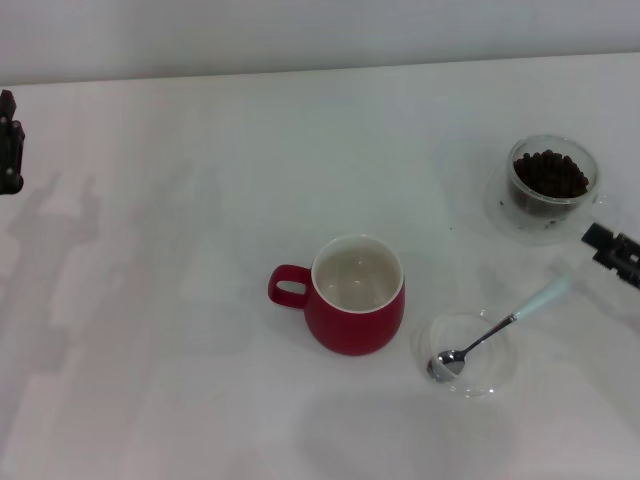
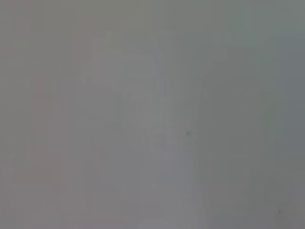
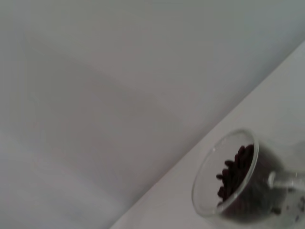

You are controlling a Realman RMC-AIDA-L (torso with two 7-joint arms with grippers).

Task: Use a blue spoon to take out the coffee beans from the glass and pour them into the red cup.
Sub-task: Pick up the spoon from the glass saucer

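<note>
Blue spoon lies in a clear dish beside the red cup; I can't tell either gripper's finger state. Risk I see: right gripper clipping the glass while reaching.

We see a white counter running back to a pale wall along its far edge. Toward the near right corner sits a flat, shallow clear glass dish, its rim faint against the white surface. In the right wrist view we find the same wall meeting the counter.
</note>
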